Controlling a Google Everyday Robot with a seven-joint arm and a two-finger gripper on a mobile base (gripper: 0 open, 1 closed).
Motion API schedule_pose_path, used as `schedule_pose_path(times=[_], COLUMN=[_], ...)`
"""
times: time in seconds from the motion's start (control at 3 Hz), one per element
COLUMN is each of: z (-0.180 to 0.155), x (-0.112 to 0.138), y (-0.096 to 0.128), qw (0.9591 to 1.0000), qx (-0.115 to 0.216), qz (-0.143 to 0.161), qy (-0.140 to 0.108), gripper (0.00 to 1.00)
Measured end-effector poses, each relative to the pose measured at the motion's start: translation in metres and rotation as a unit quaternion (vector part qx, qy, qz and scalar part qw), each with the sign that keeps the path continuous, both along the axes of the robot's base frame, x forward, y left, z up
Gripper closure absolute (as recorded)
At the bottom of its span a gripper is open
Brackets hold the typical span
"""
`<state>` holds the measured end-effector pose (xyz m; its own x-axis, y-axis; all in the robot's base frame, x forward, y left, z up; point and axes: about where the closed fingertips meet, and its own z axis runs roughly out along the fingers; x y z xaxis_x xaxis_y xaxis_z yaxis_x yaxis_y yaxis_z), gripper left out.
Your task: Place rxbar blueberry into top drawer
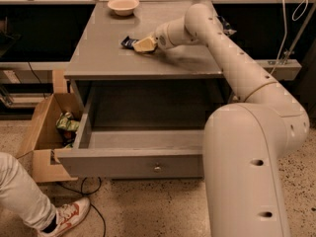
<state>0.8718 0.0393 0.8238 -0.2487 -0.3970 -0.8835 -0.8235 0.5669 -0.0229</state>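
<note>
The rxbar blueberry is a small dark blue bar lying flat on the grey tabletop, left of centre. My gripper reaches in from the right and sits right over the bar's right end; only the bar's left end shows past the pale fingers. The top drawer stands pulled open below the tabletop, its grey front panel with a small round knob facing me. Its inside looks empty.
A pale bowl stands at the back of the tabletop. A dark bag lies behind my arm at the right. A brown cardboard box with snack bags sits on the floor at the left. A person's leg and shoe are at the bottom left.
</note>
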Motion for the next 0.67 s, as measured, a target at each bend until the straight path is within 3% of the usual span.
schedule_pose_path(times=[0.33,0.67], z=[0.012,0.031], x=[-0.008,-0.026], y=[-0.011,-0.027], qw=[0.9999,0.9992], qx=[0.002,0.001], qz=[-0.013,-0.033], qy=[-0.008,-0.022], gripper=[0.88,1.00])
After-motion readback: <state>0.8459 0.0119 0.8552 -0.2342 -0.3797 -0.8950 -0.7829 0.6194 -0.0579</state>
